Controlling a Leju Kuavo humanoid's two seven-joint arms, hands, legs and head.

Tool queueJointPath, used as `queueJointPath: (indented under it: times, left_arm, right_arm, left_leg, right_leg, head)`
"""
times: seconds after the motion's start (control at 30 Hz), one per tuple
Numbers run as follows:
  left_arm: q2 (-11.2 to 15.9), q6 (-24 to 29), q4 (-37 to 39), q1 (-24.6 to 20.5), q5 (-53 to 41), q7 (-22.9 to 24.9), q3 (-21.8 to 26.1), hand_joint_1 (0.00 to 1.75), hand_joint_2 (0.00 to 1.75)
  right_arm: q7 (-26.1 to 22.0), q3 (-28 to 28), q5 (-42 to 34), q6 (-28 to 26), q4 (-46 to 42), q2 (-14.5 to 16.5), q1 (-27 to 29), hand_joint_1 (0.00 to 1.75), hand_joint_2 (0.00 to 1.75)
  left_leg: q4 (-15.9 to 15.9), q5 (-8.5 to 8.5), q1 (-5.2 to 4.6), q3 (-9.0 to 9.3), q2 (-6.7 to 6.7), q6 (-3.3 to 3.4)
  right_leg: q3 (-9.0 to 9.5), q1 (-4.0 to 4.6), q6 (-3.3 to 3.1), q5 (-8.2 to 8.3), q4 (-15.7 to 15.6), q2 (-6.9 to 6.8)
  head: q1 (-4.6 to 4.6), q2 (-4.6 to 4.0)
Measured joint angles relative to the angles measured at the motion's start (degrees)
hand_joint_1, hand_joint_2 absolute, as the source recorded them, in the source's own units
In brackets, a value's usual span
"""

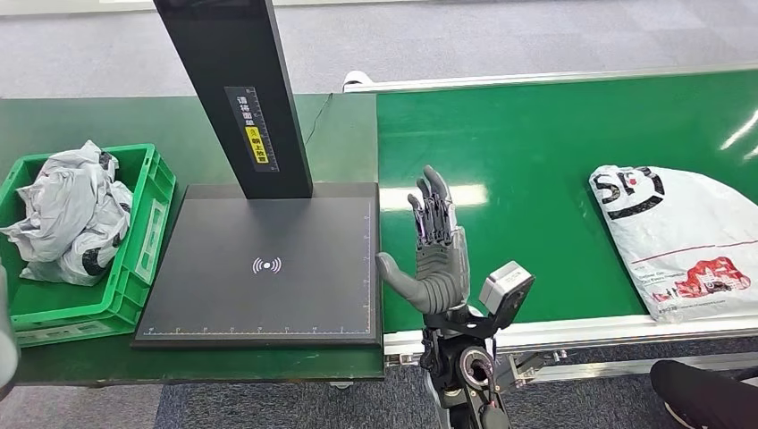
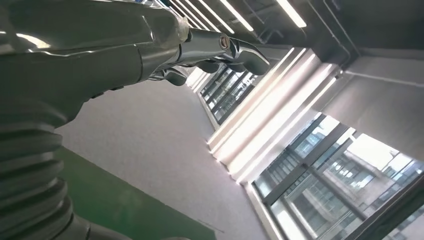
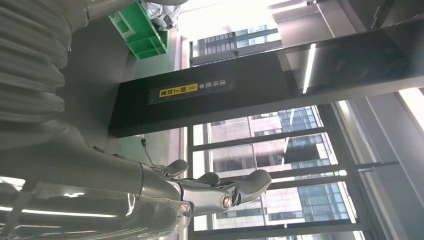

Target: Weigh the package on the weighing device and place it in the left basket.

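- The right hand [image 1: 435,253] is held upright over the near edge of the green conveyor belt [image 1: 536,161], fingers spread, holding nothing.
- The left hand [image 2: 220,50] looks open with nothing in it, though it's hard to say for sure.
- The package [image 1: 684,237], a white poly mailer, lies flat by the belt's right edge, well away from the hand.
- Risk: the bag is floppy and slick, so a flat grab could slide off or just bunch it up.
- The scale [image 1: 264,264] sits between belt and left basket [image 1: 134,259], and the basket already holds bags, so a drop there could spill.
- Writing: big "SF" letters on the mailer; a yellow label on the scale's post [image 1: 237,89], too small to read.
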Motion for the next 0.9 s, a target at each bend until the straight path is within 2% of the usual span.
queueJointPath:
  times: [0.07, 0.13, 0.23, 0.3, 0.33, 0.4, 0.47, 0.53, 0.67, 0.9]
  left_arm:
    - [-0.1, 1.2, -0.8, 0.1, 3.4, -3.9, 0.9, 0.0, 1.75]
    - [-0.5, 0.9, -2.5, 0.9, 10.2, -10.2, 1.9, 0.0, 1.75]
    - [-3.1, -4.3, -9.5, 6.7, 25.9, -19.4, 2.3, 0.0, 1.75]
    - [-6.1, -7.6, -17.5, 15.1, 35.5, -23.9, 1.1, 0.0, 1.75]
    - [-8.1, -7.9, -22.6, 21.2, 38.9, -26.2, -0.1, 0.0, 1.75]
    - [-12.3, -5.8, -35.3, 36.4, 43.0, -30.4, -3.8, 0.0, 1.75]
    - [-15.6, -3.6, -46.6, 49.8, 44.5, -32.0, -8.0, 0.0, 1.75]
    - [-17.4, -3.0, -53.7, 57.1, 45.3, -31.5, -10.7, 0.0, 1.75]
    - [-18.5, -3.3, -62.1, 62.8, 45.8, -29.8, -12.5, 0.0, 1.75]
    - [-19.2, -3.5, -67.4, 65.6, 46.0, -29.3, -13.4, 0.0, 1.75]
  right_arm:
    - [0.0, 0.0, 0.0, -0.3, 0.1, 0.0, -0.1, 0.0, 1.75]
    - [0.0, 0.0, 0.2, -1.1, 0.2, 0.0, -0.2, 0.0, 1.75]
    - [0.0, -0.1, 2.2, -4.7, 0.2, 0.0, -0.1, 0.0, 1.75]
    - [0.2, -0.2, 4.4, -7.4, 0.2, 0.0, 0.1, 0.0, 1.75]
    - [0.3, -0.2, 5.5, -8.5, 0.1, 0.0, 0.4, 0.0, 1.75]
    - [0.7, -0.4, 7.2, -10.0, -0.3, -0.1, 1.9, 0.0, 1.75]
    - [0.8, -0.8, 8.0, -10.7, -0.6, -0.1, 3.7, 0.0, 1.75]
    - [0.9, -1.0, 8.3, -10.9, -0.7, -0.1, 4.6, 0.0, 1.75]
    - [0.9, -1.4, 8.5, -10.9, -0.7, 0.0, 5.1, 0.0, 1.75]
    - [0.9, -1.5, 8.5, -10.9, -0.7, 0.0, 5.2, 0.0, 1.75]
  left_leg:
    - [0.0, 0.0, 0.0, 0.0, 0.0, 0.0]
    - [0.0, -0.01, -0.02, 0.01, 0.01, 0.0]
    - [0.0, -0.05, -0.12, 0.12, 0.01, 0.02]
    - [0.0, -0.15, -0.19, 0.23, 0.05, 0.06]
    - [-0.1, -0.28, -0.25, 0.37, 0.18, 0.09]
    - [-0.1, -0.68, -0.36, 0.81, 0.75, 0.16]
    - [-0.1, -0.95, -0.34, 1.0, 1.15, 0.25]
    - [-0.1, -1.01, -0.28, 0.87, 0.99, 0.32]
    - [-0.1, -1.03, -0.27, 0.81, 0.46, 0.39]
    - [-0.1, -0.95, -0.2, 0.86, 0.38, 0.37]
  right_leg:
    - [-0.01, 0.0, 0.0, 0.0, 0.0, 0.0]
    - [-0.02, -0.01, 0.01, 0.0, 0.0, 0.01]
    - [0.05, -0.12, 0.06, -0.05, 0.0, 0.01]
    - [0.16, -0.21, 0.12, -0.1, 0.0, 0.05]
    - [0.24, -0.27, 0.16, -0.17, 0.0, 0.19]
    - [0.46, -0.4, 0.28, -0.37, 0.0, 0.76]
    - [0.55, -0.38, 0.39, -0.53, 0.0, 1.2]
    - [0.53, -0.33, 0.5, -0.62, -0.1, 1.12]
    - [0.63, -0.32, 0.63, -0.73, -0.1, 0.65]
    - [0.72, -0.29, 0.61, -0.72, -0.1, 0.59]
  head:
    - [0.0, 0.0]
    - [0.0, 0.0]
    - [-0.02, -0.01]
    - [-0.01, -0.01]
    - [-0.01, -0.01]
    - [-0.05, -0.01]
    - [-0.01, 0.0]
    - [0.02, 0.01]
    - [-0.02, 0.0]
    - [-0.02, 0.0]
